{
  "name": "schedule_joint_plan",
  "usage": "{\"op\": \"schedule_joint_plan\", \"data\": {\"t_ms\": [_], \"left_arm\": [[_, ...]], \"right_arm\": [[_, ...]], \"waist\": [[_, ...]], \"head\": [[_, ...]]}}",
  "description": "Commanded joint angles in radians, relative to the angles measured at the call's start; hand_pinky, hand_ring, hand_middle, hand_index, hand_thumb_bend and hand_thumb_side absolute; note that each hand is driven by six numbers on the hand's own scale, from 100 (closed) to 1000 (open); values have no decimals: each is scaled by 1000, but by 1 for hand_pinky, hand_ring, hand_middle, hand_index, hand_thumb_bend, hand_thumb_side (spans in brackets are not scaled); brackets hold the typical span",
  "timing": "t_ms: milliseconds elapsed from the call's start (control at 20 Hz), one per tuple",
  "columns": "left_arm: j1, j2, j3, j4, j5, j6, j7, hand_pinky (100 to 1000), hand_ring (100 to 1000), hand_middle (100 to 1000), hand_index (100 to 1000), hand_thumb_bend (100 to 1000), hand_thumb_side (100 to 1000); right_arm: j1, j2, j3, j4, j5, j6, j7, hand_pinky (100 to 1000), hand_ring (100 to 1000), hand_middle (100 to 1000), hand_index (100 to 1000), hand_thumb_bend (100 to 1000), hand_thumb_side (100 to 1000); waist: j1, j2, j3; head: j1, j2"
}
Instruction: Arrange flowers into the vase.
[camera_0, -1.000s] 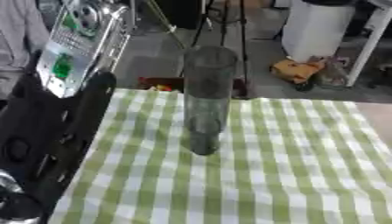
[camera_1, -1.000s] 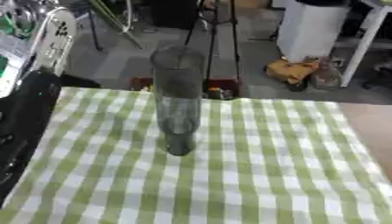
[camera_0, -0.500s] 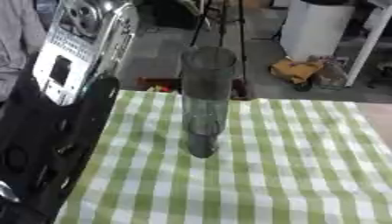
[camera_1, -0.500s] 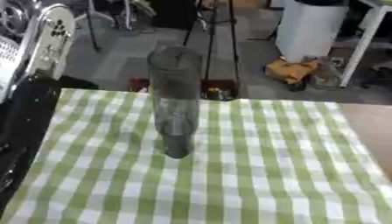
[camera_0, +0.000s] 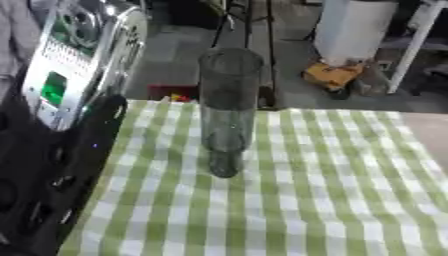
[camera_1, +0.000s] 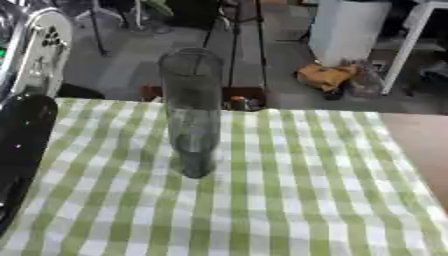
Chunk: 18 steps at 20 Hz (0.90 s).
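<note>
Little has moved beyond the left arm (camera_0: 61, 150), which has shifted slightly along the left edge; neither hand shows, so their state cannot be told. An empty glass vase (camera_0: 227, 107) stands upright mid-cloth (camera_0: 306, 190); no flowers are visible yet.

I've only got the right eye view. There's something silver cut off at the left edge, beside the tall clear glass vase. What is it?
Observer: The left eye view shows more of it. It is the robot's silver arm housing, with a perforated panel and a green lit patch.
Operator: Any flowers further left of the vase?
Observer: None. Left of the tall clear glass vase that view shows the silver arm housing and the black arm segment, which hides the left edge of the green-and-white checked cloth.
</note>
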Motion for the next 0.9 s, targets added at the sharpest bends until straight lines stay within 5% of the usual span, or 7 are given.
{"op": "schedule_joint_plan", "data": {"t_ms": [50, 500, 900], "left_arm": [[-11, 12, 3, 20, -17, 3, 1, 100, 100, 100, 100, 219, 696], [0, 9, 5, 65, -93, -32, -37, 100, 100, 100, 100, 272, 667], [-16, -20, 28, 134, -166, -49, 39, 100, 100, 100, 100, 327, 689]], "right_arm": [[-14, -14, -10, -15, -7, -4, -1, 668, 746, 729, 799, 100, 993], [-18, -10, -13, -15, -10, -6, -4, 667, 746, 728, 799, 100, 981], [-26, -3, -13, -15, -14, -8, -3, 666, 746, 727, 799, 100, 976]], "waist": [[2, -19, -3], [-1, -9, -8], [-2, -1, -19]], "head": [[-4, 0], [-4, -5], [11, -26]]}}
